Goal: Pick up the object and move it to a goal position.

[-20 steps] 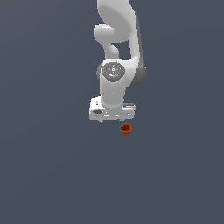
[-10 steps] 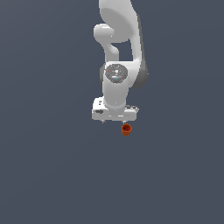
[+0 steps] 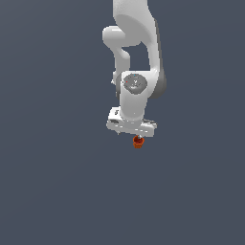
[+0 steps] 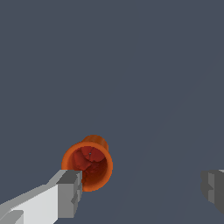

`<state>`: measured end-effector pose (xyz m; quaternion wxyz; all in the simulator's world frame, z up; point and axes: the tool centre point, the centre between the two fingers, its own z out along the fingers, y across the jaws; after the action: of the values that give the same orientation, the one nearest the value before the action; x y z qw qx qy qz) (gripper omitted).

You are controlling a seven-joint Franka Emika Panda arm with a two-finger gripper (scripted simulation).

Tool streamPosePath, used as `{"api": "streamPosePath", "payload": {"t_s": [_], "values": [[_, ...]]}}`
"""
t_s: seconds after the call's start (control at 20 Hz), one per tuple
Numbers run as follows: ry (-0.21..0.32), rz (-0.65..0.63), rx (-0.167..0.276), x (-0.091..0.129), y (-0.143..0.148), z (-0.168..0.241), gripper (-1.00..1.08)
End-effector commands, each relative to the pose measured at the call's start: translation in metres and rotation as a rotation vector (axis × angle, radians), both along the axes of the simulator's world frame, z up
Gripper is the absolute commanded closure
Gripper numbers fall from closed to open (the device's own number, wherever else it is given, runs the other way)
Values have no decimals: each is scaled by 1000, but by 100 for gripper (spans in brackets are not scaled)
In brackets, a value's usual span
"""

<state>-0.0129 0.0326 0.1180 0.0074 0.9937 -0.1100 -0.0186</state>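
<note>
The object (image 3: 138,141) is a tiny orange-red cup with a ring-shaped rim and a dark hollow. In the exterior view it sits just below the white hand of my arm. In the wrist view the object (image 4: 87,164) lies with its open mouth facing the camera, close to one grey fingertip (image 4: 70,192), which overlaps its rim. The other fingertip (image 4: 212,186) is far off on the opposite side. My gripper (image 4: 141,187) is open wide and holds nothing. In the exterior view my gripper (image 3: 135,137) hangs right over the object, its fingers barely visible.
A plain dark grey-blue surface (image 3: 57,191) fills both views. The white arm (image 3: 136,48) rises from the hand toward the top of the exterior view. No other objects show.
The hand has shifted a little toward the exterior view's right and slightly lower, closing on the object. The object has not moved.
</note>
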Motion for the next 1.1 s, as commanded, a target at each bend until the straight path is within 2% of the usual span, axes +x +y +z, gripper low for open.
{"api": "streamPosePath", "payload": {"t_s": [0.0, 0.55, 1.05], "values": [[-6, -59, 0, 0, 7, -4, -92], [-29, -296, 1, -3, 36, -22, -92], [-39, -403, 2, -5, 48, -29, -92]]}}
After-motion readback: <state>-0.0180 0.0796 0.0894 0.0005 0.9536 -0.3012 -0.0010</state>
